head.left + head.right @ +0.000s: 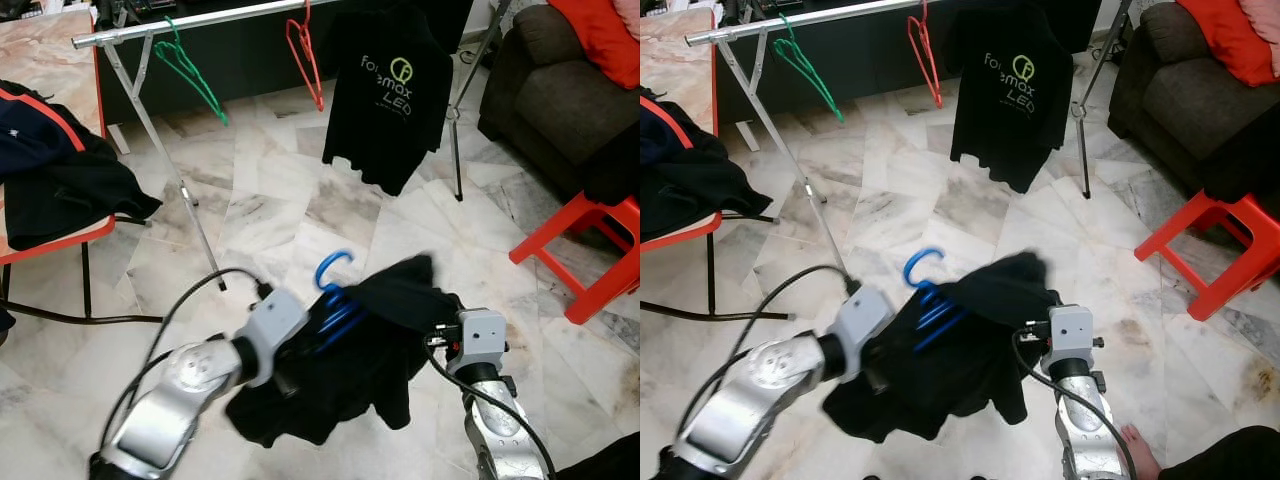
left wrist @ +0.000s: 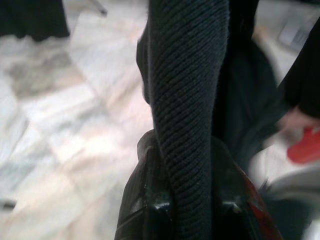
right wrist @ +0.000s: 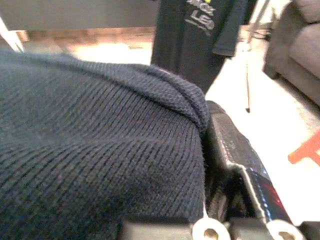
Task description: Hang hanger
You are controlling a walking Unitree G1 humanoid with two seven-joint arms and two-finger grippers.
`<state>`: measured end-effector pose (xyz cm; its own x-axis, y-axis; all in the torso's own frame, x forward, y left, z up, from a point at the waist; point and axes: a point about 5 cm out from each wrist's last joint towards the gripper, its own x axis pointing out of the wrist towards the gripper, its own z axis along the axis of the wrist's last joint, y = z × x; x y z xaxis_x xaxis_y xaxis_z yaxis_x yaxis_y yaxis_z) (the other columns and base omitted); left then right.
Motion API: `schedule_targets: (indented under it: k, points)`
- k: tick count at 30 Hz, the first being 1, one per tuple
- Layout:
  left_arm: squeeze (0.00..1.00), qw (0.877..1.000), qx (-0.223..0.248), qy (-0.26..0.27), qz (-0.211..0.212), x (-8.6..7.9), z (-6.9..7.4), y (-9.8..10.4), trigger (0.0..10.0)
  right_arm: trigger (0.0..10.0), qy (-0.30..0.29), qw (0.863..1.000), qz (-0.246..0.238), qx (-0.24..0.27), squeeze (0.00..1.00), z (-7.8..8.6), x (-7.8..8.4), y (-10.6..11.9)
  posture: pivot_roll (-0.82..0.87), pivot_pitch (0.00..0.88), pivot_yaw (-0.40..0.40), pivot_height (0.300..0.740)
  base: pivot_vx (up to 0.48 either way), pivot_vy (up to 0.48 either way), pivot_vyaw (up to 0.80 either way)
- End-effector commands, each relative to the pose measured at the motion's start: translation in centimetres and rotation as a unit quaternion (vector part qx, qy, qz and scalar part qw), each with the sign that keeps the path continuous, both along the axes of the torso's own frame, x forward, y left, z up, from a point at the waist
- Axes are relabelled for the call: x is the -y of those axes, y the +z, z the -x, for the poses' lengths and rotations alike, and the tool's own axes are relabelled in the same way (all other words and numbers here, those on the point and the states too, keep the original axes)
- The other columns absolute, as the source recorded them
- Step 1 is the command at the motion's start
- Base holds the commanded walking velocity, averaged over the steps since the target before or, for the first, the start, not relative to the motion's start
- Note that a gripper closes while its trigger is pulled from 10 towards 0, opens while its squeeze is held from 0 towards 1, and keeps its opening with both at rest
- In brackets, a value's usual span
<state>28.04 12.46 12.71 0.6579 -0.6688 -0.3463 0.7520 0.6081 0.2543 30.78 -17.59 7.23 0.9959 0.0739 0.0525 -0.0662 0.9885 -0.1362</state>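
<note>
On the far left a worktop (image 1: 40,60) with an orange edge carries a heap of dark clothes (image 1: 60,180). Beside it stands a metal rail (image 1: 190,22) on slanted legs, with a green hanger (image 1: 190,70), a red hanger (image 1: 305,55) and a black printed T-shirt (image 1: 385,90) hanging from it. A dark sofa (image 1: 560,90) and an orange stool (image 1: 590,250) stand at the right.

Low in front of the robot, over the marble floor (image 1: 280,210), both arms hold a black garment (image 1: 340,370) on a blue hanger (image 1: 335,295). The hanger's hook points up and sits well short of, and well below, the rail.

The left claw (image 2: 187,200) is closed on a ribbed fold of the garment, the cloth pinched between its two fingers (image 2: 150,200). The blue hanger lies just to the right of that claw, its hook rising just beside the wrist. The right claw (image 3: 220,165) is at the garment's other side, with knit cloth draped over and against it; whether it is clamped on the cloth or only propping it up cannot be told.

What could go wrong: both holds seem to be on cloth rather than on the hanger, so the hanger may tilt or slide out of the garment as the arms lift. The loose hook could also swing and miss the rail, or knock the red hanger or the T-shirt. The trailing cloth hangs low and may snag on the rail's legs as the robot approaches.
</note>
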Motion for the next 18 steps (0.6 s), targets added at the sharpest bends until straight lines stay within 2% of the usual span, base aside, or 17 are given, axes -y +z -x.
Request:
schedule_targets:
  k: [1,2,4,6,9,12,13,15,18]
  points:
    - [0.00,0.999,-0.008,0.028,-0.035,-3.3,0.1,-0.8,10.0,0.0,-0.027,1.000,-0.003,-0.009,0.00,0.3,1.5,-0.4,0.02,0.244,-0.042,0.740,0.000,0.000,0.00]
    - [0.00,0.999,-0.008,0.028,-0.035,-3.3,0.1,-0.8,10.0,0.0,-0.027,1.000,-0.003,-0.009,0.00,0.3,1.5,-0.4,0.02,0.244,-0.042,0.740,0.000,0.000,0.00]
    - [0.00,0.998,-0.047,-0.017,-0.028,-5.4,1.2,-0.8,10.0,0.0,-0.028,1.000,0.000,-0.011,0.00,0.3,1.8,-0.4,0.02,0.245,-0.049,0.740,0.000,0.000,0.00]
    - [0.00,0.997,-0.063,-0.045,-0.017,-6.5,1.9,-0.4,10.0,0.0,-0.030,0.999,0.002,-0.012,0.00,0.3,2.1,-0.4,0.01,0.247,-0.051,0.740,0.000,0.000,0.00]
    - [0.00,0.990,-0.094,-0.093,-0.038,-8.4,3.1,0.1,10.0,0.0,-0.032,0.999,0.008,-0.017,0.00,0.3,2.7,-0.4,0.02,0.249,-0.054,0.740,0.000,0.000,0.00]
    - [0.00,0.988,-0.101,-0.112,-0.034,-8.9,3.6,0.4,10.0,0.0,-0.032,0.999,0.010,-0.019,0.00,0.2,2.8,-0.4,0.02,0.249,-0.054,0.740,0.000,0.000,0.00]
    - [0.00,0.988,-0.099,-0.121,0.002,-9.5,3.9,1.1,10.0,0.0,-0.032,0.999,0.013,-0.023,0.00,0.2,3.0,-0.4,0.02,0.250,-0.058,0.740,0.000,0.000,0.00]
    - [0.00,0.986,-0.099,-0.131,0.028,-10.0,4.3,1.5,10.0,0.0,-0.032,0.999,0.014,-0.025,0.00,0.2,3.0,-0.5,0.02,0.250,-0.060,0.740,0.000,0.000,0.00]
    - [0.00,0.982,-0.098,-0.162,0.018,-10.5,5.0,1.8,10.0,0.0,-0.030,0.999,0.017,-0.028,0.00,0.2,3.0,-0.5,0.01,0.252,-0.065,0.740,0.000,0.000,0.00]
